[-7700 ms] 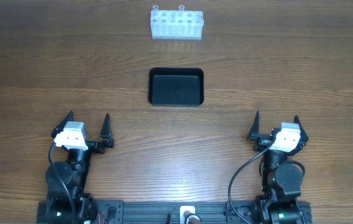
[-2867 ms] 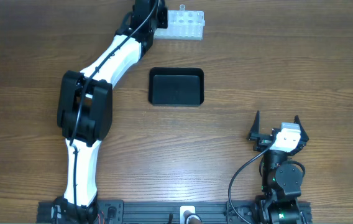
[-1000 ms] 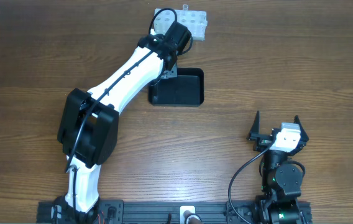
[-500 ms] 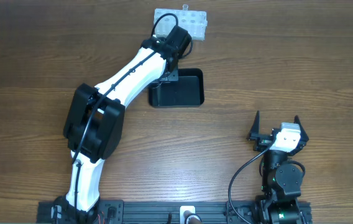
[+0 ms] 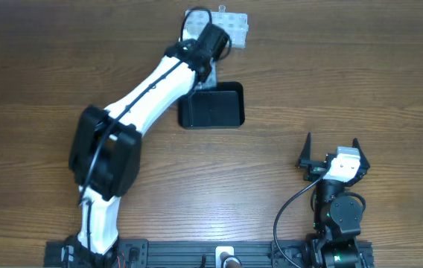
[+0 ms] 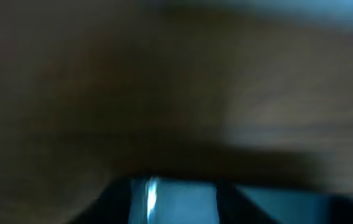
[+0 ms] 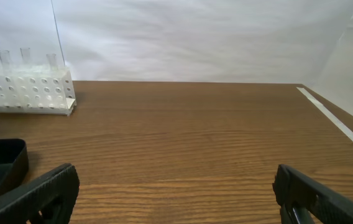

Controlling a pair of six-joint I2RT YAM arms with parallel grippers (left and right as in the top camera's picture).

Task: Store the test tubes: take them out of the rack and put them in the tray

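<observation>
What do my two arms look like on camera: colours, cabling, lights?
The left arm has white links between bulky black joint housings, with a thin black cable running along it. The right arm is mostly black, with a white wrist block, a looping black cable and a small green light near its base. Its jaws are black and taper to points.

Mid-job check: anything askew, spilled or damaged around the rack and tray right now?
The rack sits slightly askew, its long side not parallel to the tray's edge. The test tubes in it stand upright, and nothing looks spilled or broken.
</observation>
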